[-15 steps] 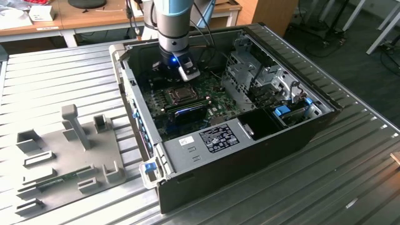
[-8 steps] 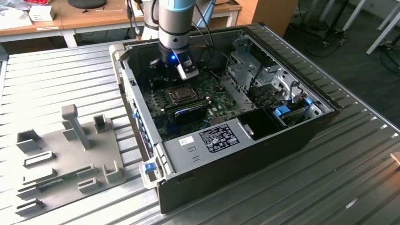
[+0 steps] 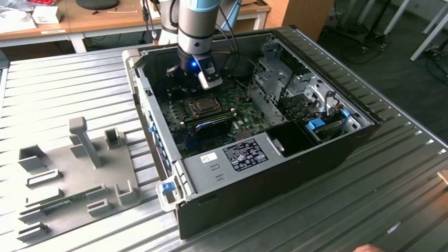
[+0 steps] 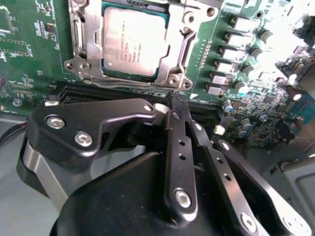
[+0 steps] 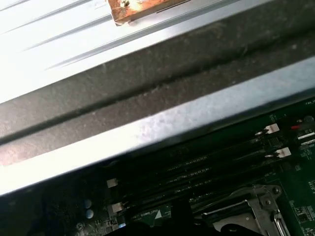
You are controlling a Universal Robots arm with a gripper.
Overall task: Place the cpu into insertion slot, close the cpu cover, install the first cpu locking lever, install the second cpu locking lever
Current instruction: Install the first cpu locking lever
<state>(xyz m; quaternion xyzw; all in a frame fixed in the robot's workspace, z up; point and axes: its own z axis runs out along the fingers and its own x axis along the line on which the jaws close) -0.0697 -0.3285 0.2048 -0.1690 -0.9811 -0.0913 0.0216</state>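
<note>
In the second wrist view the cpu, with its silvery-tan top, sits in the insertion slot on the green board. The cpu cover, a thin metal frame, lies flat around the chip's edges. A thin metal lever runs along one side of the socket. My gripper hovers just beside the socket over the black memory slots, its black fingers drawn together with nothing between them. In the exterior view the gripper hangs inside the open computer case, just behind the socket.
The black case lies open on a ribbed metal table. A drive cage fills its side at the exterior view's right. A grey fixture tray lies at the exterior view's left. Memory slots run beside the case wall. A hand shows at the bottom edge.
</note>
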